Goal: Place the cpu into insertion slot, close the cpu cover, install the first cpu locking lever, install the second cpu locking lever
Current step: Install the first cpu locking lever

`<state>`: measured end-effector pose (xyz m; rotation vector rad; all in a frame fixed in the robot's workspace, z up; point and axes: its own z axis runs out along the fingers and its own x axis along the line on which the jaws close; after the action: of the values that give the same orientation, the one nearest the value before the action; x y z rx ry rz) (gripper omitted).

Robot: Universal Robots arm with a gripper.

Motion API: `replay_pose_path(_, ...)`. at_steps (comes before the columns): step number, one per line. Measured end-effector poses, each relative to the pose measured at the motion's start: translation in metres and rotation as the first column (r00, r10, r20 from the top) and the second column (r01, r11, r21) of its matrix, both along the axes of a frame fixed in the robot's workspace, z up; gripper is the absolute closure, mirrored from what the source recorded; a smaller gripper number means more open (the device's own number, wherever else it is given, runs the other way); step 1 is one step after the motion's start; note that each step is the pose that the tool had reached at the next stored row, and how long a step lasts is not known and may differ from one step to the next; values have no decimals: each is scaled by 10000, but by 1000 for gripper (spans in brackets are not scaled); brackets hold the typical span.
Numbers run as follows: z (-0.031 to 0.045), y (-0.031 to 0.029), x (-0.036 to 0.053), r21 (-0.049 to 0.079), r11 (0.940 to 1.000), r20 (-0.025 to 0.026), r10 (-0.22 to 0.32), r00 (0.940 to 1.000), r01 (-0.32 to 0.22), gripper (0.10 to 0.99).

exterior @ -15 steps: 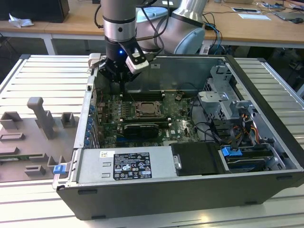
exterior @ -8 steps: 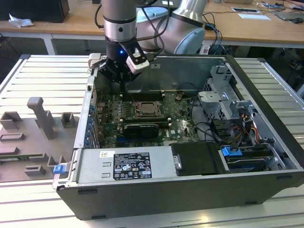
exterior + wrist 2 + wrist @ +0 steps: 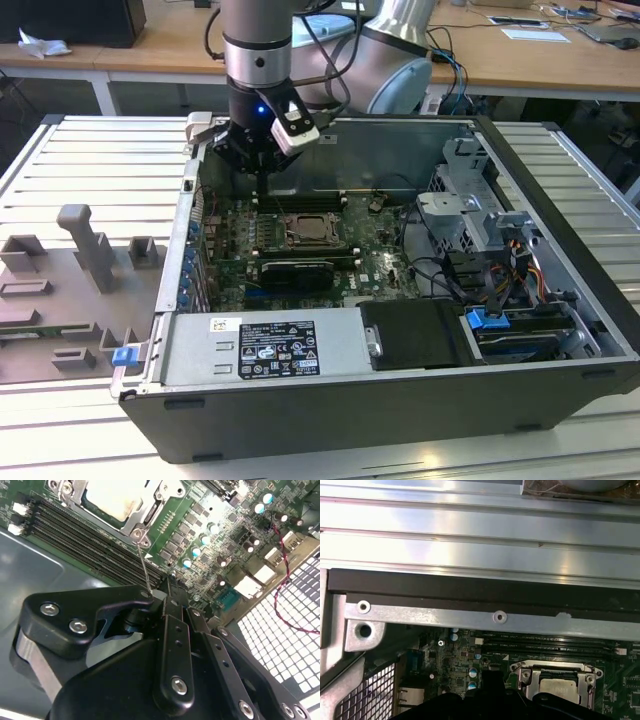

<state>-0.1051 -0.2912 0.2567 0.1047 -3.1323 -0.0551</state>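
Observation:
The insertion slot (image 3: 310,232) sits mid-motherboard inside the open computer case. The cpu (image 3: 112,497) lies in it with its pale metal top showing through the window of the cpu cover (image 3: 152,505), which lies flat over it. The slot (image 3: 555,685) and the cpu (image 3: 559,686) also show in the first wrist view. A thin wire locking lever (image 3: 144,567) rises from the cover's corner up to my fingertips. My gripper (image 3: 262,172) hangs beside the slot, toward the exterior view's left, shut on the lever's upper end (image 3: 150,592).
Long black memory slots (image 3: 90,535) run beside the socket. A black expansion card (image 3: 292,270) lies in front of it and a power supply (image 3: 260,345) nearer still. A drive cage (image 3: 480,220) with cables stands at the exterior view's right. The case wall (image 3: 480,617) is close by.

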Motion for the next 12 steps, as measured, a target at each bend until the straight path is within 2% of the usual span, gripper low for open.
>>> replay_pose_path(4, -1, 2, 74, 2, 10000, 0, 1, 10000, -1, 980)
replay_pose_path(12, -11, 6, 362, 2, 10000, 0, -1, 10000, 1, 980)
